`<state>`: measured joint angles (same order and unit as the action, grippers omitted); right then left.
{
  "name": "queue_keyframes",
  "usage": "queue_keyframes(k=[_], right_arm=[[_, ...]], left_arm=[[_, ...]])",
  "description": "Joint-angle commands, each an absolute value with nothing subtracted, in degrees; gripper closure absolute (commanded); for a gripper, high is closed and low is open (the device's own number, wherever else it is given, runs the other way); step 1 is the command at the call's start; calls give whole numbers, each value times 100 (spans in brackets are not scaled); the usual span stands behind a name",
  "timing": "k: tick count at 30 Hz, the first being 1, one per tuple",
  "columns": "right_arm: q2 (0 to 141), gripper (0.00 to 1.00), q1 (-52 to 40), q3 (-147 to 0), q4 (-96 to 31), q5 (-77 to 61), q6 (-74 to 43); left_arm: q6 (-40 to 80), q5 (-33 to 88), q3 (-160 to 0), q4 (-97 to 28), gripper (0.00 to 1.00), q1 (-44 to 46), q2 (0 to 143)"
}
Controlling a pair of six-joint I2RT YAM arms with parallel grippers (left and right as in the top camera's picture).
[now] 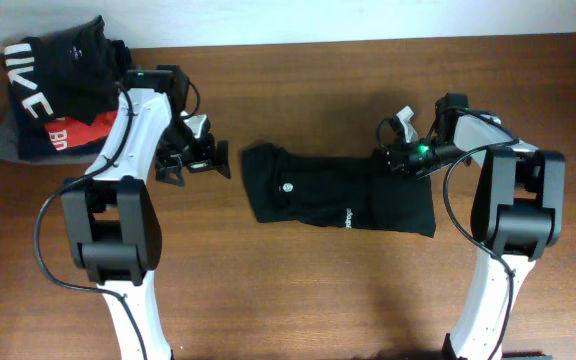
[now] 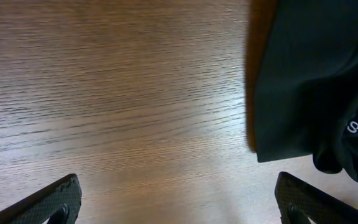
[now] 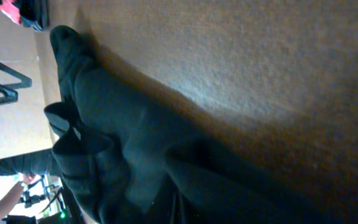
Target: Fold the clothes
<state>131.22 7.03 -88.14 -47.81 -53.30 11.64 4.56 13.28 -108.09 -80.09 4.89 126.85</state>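
Black clothes (image 1: 328, 195) lie folded mid bench (image 1: 298, 300). Right hand (image 1: 400, 158) clenched at their 1 o'clock edge, grip unclear; left hand (image 1: 200, 160) released, 9 o'clock, apart. Best: draw edge low toward 9, hems aligned.

Big white "IKE" on folded dark garment (image 1: 30, 85); "S" on black garment (image 2: 316, 81), other lettering too small to read

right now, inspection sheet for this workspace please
surface: wooden table, brown grain.
job's things: black garment lying as a folded strip at centre, round white logo up.
clutter: pile of folded clothes at the far left corner, apart from it.
grippers: left gripper open over bare wood, empty; right gripper shut at the garment's right part.
cables: black cable looping beside each arm.
surroundings: blurred, cannot tell.
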Motion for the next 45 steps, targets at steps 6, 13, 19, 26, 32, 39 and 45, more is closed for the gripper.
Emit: queue_keyframes(k=[6,13,19,26,32,39,45], right_arm=[[12888,95,757,-9334,-5280,-5352,1181],[12293,96,757,-9743,-6893,-5378,2018],[12156,96,851,-9673,-8506,-5380,3417],[12156,96,860,-8525,-8007,-5496,3472],[12158,95,871,-7126,-6488,-5583,3055],[12208,92,869,-6075,-4471,-4888,1623],[11730,88,871,-6307,-4744,-4836,1752]], left_arm=[[429,1175,-10787,-8012,1,613,12567],[429,1175,-10787,-8018,1,613,12567],[427,1155,-10781,-8038,1,613,12567],[429,1157,-10781,-8016,1,615,12567],[429,1157,-10757,-8014,1,615,12567],[429,1160,-10726,-8016,1,615,12567],[427,1157,-10582,-7946,1,613,12567]])
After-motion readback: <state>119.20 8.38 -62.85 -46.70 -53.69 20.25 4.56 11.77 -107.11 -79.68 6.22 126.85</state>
